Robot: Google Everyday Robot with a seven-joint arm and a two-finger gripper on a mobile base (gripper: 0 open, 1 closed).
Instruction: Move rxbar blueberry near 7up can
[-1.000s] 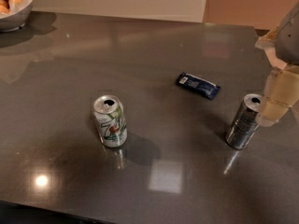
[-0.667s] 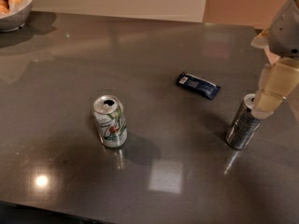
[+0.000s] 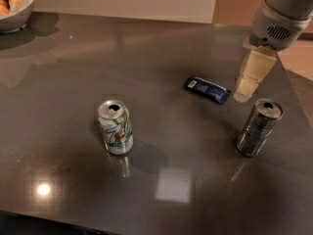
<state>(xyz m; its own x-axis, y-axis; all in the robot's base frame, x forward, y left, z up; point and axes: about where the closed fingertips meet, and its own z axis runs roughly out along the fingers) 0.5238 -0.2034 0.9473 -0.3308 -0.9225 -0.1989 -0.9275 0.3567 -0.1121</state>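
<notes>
Camera view: one 7up can point(image 3: 115, 127), one striped can point(image 3: 259, 128), one rxbar blueberry point(image 3: 207, 90); gripper point(image 3: 242, 94) beside it, empty, open or closed unclear.

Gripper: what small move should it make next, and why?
Probably the gripper should shift sideways until it is over the rxbar blueberry. It now hangs beside the bar's end, between the bar and the dark striped can, not above the bar. The bar lies flat on the table, well apart from the 7up can.

Dim overhead light leaves glare patches on the glossy counter point(image 3: 146, 58); the 7up can point(image 3: 115, 127) casts its shadow rightward; the pale hand point(image 3: 242, 95) hovers at upper right.
</notes>
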